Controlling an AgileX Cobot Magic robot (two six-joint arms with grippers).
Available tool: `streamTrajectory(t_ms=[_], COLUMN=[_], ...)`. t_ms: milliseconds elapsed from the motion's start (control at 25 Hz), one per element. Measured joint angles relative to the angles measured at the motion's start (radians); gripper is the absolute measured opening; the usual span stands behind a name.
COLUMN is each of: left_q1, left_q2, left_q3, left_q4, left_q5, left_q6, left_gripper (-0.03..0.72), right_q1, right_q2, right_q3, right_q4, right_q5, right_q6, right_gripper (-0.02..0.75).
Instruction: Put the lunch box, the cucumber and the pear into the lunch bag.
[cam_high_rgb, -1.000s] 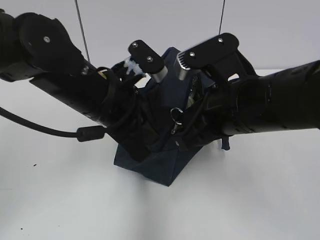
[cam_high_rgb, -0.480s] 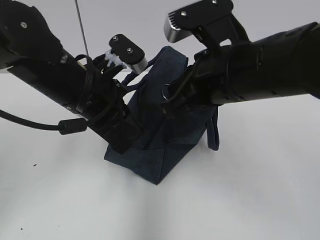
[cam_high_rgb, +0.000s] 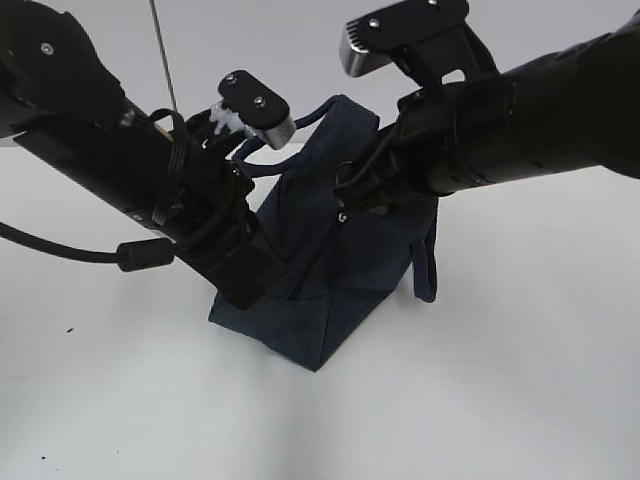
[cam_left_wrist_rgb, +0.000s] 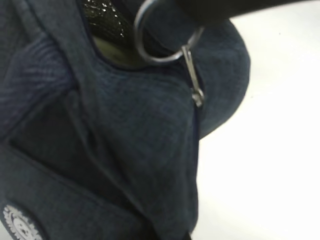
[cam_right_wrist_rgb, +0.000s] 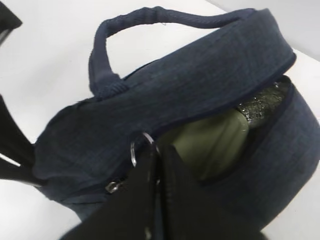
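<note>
The navy lunch bag (cam_high_rgb: 330, 270) stands tilted on the white table. My right gripper (cam_high_rgb: 350, 195) is shut on the zipper's metal ring pull (cam_right_wrist_rgb: 134, 149), which also shows as the ring pull (cam_left_wrist_rgb: 150, 42) in the left wrist view. The zipper stands partly open. Through the gap I see the lunch box's pale sage-green lid (cam_right_wrist_rgb: 215, 142) under a dark glossy patch (cam_right_wrist_rgb: 260, 105). My left gripper (cam_high_rgb: 255, 290) is shut, pinching the bag's lower left side, its jaws buried in fabric. The cucumber and the pear are hidden.
One rope handle (cam_high_rgb: 262, 152) arches by the left wrist camera, and the other handle (cam_high_rgb: 430, 265) hangs down the bag's right side. The bag's white round logo (cam_left_wrist_rgb: 17, 226) faces the left wrist. White table (cam_high_rgb: 500, 390) surrounds the bag. A black cable (cam_high_rgb: 60, 250) trails left.
Over the last second both arms shifted left and the right one rose, carrying the bag along. The right gripper, still on the ring pull, then edged slightly right.
</note>
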Motion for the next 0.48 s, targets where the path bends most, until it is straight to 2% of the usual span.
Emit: streamTrajectory(t_ms=[320, 480], left_q1=[0.0, 0.0], left_q2=[0.0, 0.0], left_q3=[0.0, 0.0], left_q4=[0.001, 0.002], left_q5=[0.031, 0.037], left_q6=[-0.004, -0.004], left_gripper=[-0.013, -0.013], right_q1=[-0.074, -0.081], right_q2=[0.004, 0.004], right_q3=[-0.002, -0.002], right_q4=[-0.012, -0.018], right_q5=[-0.019, -0.031], right_q6=[0.0, 0.0], right_gripper=[0.005, 0.005])
